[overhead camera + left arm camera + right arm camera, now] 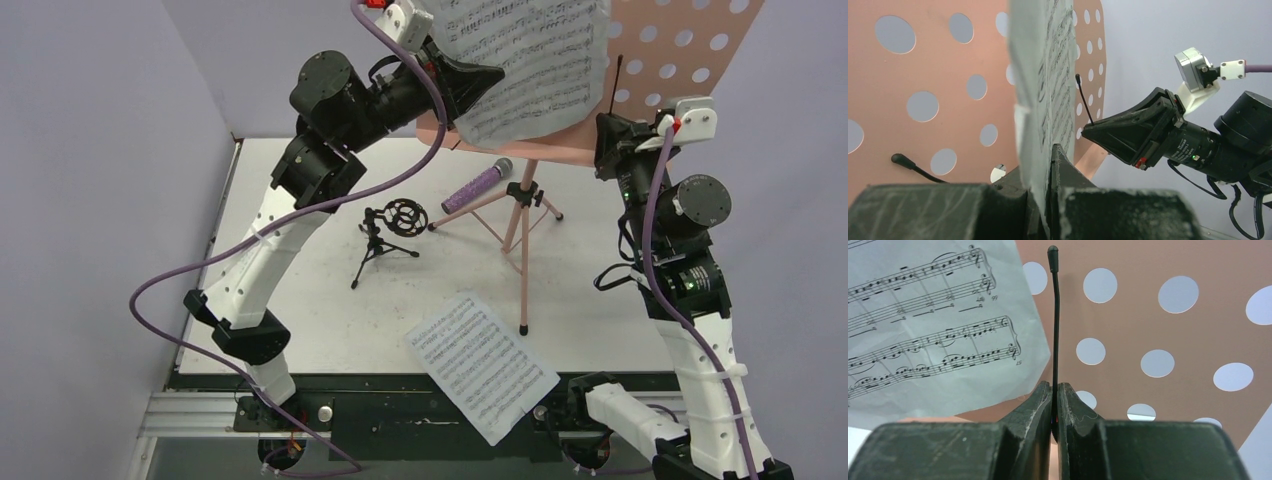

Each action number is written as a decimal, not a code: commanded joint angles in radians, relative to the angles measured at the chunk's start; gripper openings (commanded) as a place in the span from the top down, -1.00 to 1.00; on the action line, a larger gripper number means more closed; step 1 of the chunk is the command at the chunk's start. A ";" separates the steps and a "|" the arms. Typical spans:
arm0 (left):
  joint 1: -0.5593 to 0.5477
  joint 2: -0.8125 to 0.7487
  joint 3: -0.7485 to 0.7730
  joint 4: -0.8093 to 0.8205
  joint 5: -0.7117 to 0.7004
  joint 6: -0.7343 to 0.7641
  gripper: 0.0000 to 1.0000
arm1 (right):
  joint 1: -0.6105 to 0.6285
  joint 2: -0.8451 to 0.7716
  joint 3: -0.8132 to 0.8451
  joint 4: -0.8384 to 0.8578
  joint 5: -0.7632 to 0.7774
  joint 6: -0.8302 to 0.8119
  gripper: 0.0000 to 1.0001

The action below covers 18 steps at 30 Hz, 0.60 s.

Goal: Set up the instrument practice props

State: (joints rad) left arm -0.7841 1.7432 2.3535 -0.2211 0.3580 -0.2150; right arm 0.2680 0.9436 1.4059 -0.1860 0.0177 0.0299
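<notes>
Partly done. The left gripper [1048, 167] is clamped on one sheet-music page [530, 60], held upright against the pink music stand [690, 50]. The right gripper [1054, 390] is pinched shut on the stand's black retainer wire [1054, 315]. Well below both grippers, on the counter [330, 300], the second page [480, 365] lies flat. The microphone [478, 186] lies near, not in, the mic stand [385, 232]. Writing: printed notation only; the tiny stave numerals are unreadable, and no brand is seen.

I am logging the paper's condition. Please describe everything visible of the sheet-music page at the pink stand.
The sheet-music page is thin white paper printed with black staves. It hangs nearly upright before the perforated pink stand. The left gripper is shut on its left edge; whether its bottom rests on the stand is unclear.
</notes>
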 commanded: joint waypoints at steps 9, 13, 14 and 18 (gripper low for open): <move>-0.029 0.069 0.114 0.057 -0.031 -0.015 1.00 | -0.005 -0.052 -0.033 0.096 -0.068 -0.010 0.89; -0.044 0.080 0.124 0.068 -0.035 -0.004 1.00 | -0.005 -0.051 -0.032 0.095 -0.079 -0.010 0.89; -0.046 0.083 0.125 0.070 -0.032 0.002 1.00 | -0.006 -0.051 -0.031 0.095 -0.081 -0.008 0.89; -0.069 0.098 0.144 0.053 -0.040 0.044 1.00 | -0.006 -0.046 -0.028 0.090 -0.090 -0.001 0.89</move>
State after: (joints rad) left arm -0.8318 1.8328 2.4386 -0.2115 0.3374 -0.2146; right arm 0.2672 0.9134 1.3724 -0.1585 -0.0353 0.0193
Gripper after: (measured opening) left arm 0.007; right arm 0.074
